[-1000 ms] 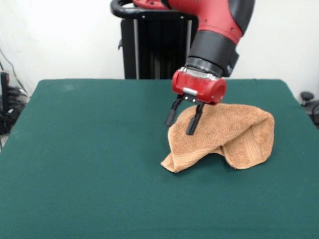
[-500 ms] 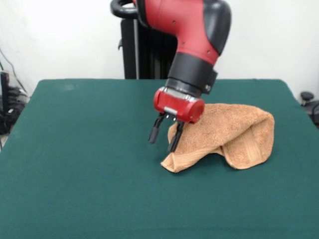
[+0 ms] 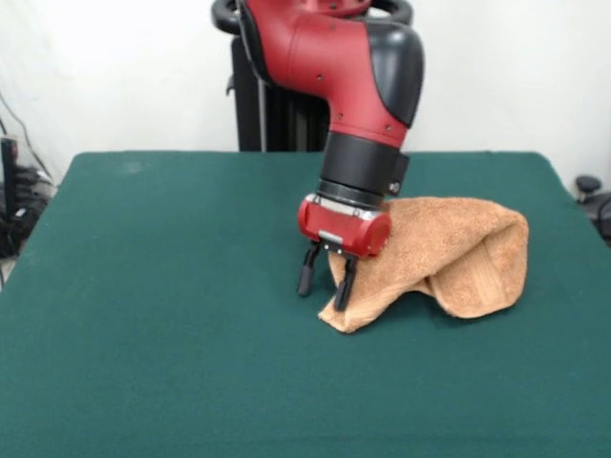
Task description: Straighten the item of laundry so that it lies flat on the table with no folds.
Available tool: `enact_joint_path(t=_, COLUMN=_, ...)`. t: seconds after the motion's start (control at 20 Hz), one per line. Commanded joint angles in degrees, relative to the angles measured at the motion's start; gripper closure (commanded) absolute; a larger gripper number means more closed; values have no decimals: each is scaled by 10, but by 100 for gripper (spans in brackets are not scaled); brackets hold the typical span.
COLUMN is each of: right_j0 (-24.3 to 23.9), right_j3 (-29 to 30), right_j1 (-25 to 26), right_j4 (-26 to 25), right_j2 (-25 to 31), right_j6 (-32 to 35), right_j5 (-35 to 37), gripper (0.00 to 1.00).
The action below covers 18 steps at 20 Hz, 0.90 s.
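The item of laundry is an orange-tan terry towel (image 3: 449,253), folded over on itself in a rumpled heap on the right half of the green table (image 3: 162,315). One corner (image 3: 346,320) points toward the near edge. My gripper (image 3: 325,283) hangs from the red arm at the towel's left side, just above that corner. Its two black fingers (image 3: 305,277) are spread apart. One finger stands over bare cloth left of the towel, the other against the towel's edge. Nothing is held between them.
The robot's black pedestal (image 3: 277,105) stands behind the table's far edge. Cables and dark equipment sit off the table at the left (image 3: 14,191), and a dark object sits at the right (image 3: 592,196).
The arm has swung left and lowered, bringing the open gripper from above the towel's top to its near left corner. The towel's corner has shifted slightly to the right.
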Motion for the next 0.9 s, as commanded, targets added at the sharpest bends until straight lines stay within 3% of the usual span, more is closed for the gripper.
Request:
enact_joint_path(t=0.05, right_j0=-37, right_j3=15, right_j1=-23, right_j4=-59, right_j2=152, right_j6=98, right_j5=110, gripper=0)
enact_joint_path(t=0.4, right_j0=-104, right_j3=28, right_j1=-21, right_j4=-124, right_j2=218, right_j6=102, right_j5=110, gripper=0)
enact_joint_path(t=0.9, right_j0=-116, right_j3=27, right_j1=-21, right_j4=-141, right_j2=225, right_j6=96, right_j5=102, gripper=0)
